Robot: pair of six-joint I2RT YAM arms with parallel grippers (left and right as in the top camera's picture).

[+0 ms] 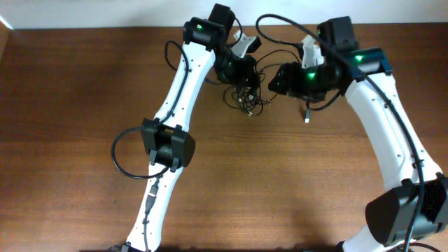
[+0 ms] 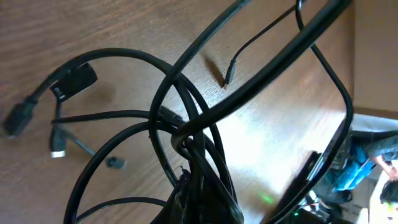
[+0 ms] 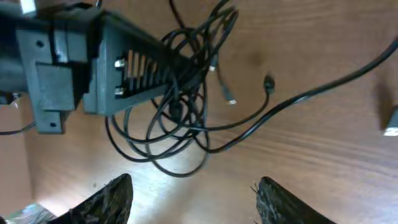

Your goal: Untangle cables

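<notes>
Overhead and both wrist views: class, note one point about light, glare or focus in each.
Overhead: even light, sharp throughout, the cables small against the table. Left wrist: nearest strands blurred at the bottom edge, bright glare on the wood right of centre. Right wrist: the right gripper out of focus at the bottom, the tangle sharper, pale glare bottom left.

Two arms [image 1: 175, 98]; one tangle of cables [image 1: 245, 96], number unclear.

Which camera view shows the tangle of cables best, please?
The right wrist view: it shows the cables whole, loops and plugs, with the left pincer shut on them. The left wrist view crops to close strands; overhead shows a small dark knot.
</notes>
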